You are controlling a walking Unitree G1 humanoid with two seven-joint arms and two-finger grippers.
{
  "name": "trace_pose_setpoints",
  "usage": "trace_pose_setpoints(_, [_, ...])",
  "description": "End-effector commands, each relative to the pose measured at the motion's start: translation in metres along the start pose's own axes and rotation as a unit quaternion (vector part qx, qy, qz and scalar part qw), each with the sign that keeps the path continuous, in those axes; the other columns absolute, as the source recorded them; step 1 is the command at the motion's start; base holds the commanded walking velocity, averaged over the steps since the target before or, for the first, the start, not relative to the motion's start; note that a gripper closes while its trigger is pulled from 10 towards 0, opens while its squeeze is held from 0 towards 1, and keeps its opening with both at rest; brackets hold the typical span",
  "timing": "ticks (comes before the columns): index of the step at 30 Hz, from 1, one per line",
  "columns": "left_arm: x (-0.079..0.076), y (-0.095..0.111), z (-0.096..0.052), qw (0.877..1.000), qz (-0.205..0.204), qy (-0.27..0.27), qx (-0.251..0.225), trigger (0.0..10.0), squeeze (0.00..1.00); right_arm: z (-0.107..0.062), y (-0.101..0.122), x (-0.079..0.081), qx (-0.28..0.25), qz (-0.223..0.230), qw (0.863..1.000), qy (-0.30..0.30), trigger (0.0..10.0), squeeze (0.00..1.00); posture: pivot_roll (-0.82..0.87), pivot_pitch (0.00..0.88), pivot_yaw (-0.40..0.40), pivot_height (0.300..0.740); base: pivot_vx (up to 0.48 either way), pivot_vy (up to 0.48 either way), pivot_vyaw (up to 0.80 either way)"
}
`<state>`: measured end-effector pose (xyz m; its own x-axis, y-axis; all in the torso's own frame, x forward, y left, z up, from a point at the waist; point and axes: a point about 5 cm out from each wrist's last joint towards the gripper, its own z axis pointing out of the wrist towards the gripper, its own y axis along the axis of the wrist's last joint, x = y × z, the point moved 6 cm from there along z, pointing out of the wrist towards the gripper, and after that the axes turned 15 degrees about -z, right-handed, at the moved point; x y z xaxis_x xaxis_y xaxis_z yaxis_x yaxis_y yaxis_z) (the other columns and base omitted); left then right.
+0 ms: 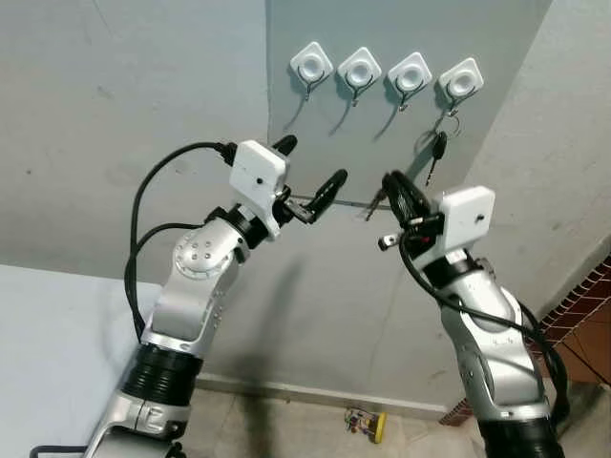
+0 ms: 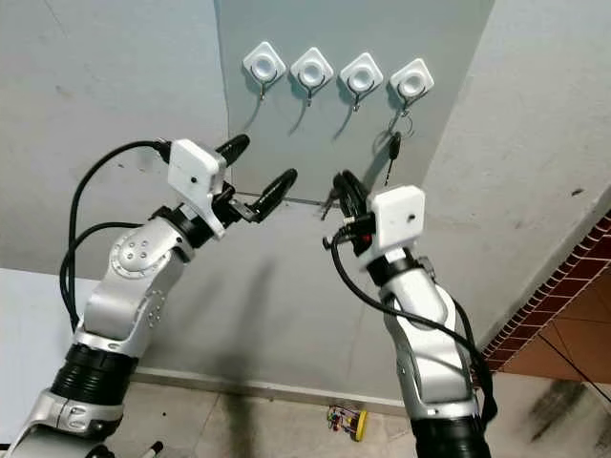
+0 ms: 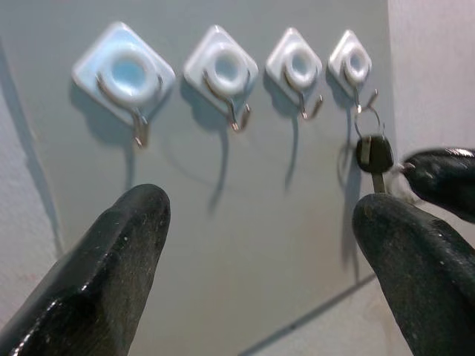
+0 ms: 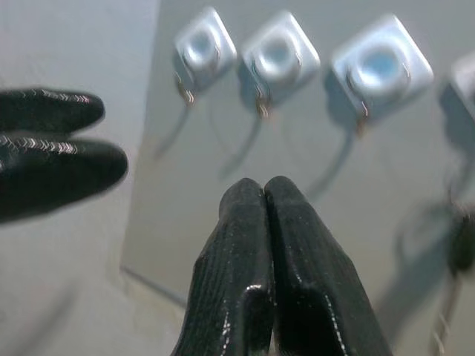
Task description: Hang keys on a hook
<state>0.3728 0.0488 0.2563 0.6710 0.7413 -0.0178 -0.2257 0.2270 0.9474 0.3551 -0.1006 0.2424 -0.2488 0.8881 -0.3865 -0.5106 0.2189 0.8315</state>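
We see the key (image 1: 438, 149) hanging by its ring from the rightmost hook (image 1: 460, 82), its black head and blade dangling against the grey wall panel (image 1: 382, 134). That hook is one of four white diamond-shaped hooks in a row across the top of the panel; the other three hooks (image 1: 359, 70) carry nothing. Below them, both arms are raised toward the panel. Our right gripper (image 1: 389, 184) sits just under and to the left of the key, its two black fingers pressed together with a second key between them. Our left gripper (image 1: 308, 170) is held further left, beneath the first two hooks, with its fingers (image 3: 111, 252) spread well apart and holding nothing. The panel is set on a pale plastered wall (image 1: 115, 114) that turns a corner at the right. Down on the floor (image 1: 286, 429), close to the foot of the wall, lies a small colourful object (image 1: 366, 422) that we cannot identify, and red brick-patterned tiling (image 1: 582, 324) shows at the far right.
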Motion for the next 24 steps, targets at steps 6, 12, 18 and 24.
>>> trace_pose_setpoints(6, [-0.002, 0.015, 0.002, 1.0, 0.003, -0.004, -0.022, 10.0, 0.0, 0.021, 0.013, -0.007, -0.031, -0.002, 0.999, 0.012, 10.0, 0.0, -0.08, 0.011, -0.041, 0.74, 0.0, 0.0, 0.0])
trace_pose_setpoints(12, [-0.004, 0.017, 0.004, 1.0, 0.0, -0.004, -0.025, 10.0, 0.0, 0.037, 0.02, -0.009, -0.046, 0.005, 0.999, 0.017, 10.0, 0.0, -0.07, 0.005, -0.05, 0.74, 0.0, 0.0, 0.0])
trace_pose_setpoints(18, [-0.008, 0.018, 0.005, 1.0, -0.003, -0.009, -0.028, 10.0, 0.0, 0.046, 0.024, -0.009, -0.056, 0.019, 0.998, 0.02, 10.0, 0.0, -0.07, 0.003, -0.05, 0.74, 0.0, 0.0, 0.0])
trace_pose_setpoints(24, [-0.011, 0.018, 0.005, 0.999, -0.005, -0.013, -0.03, 10.0, 0.0, 0.051, 0.024, -0.008, -0.066, 0.052, 0.996, 0.02, 10.0, 0.0, -0.07, 0.0, -0.053, 0.74, 0.0, 0.0, 0.0])
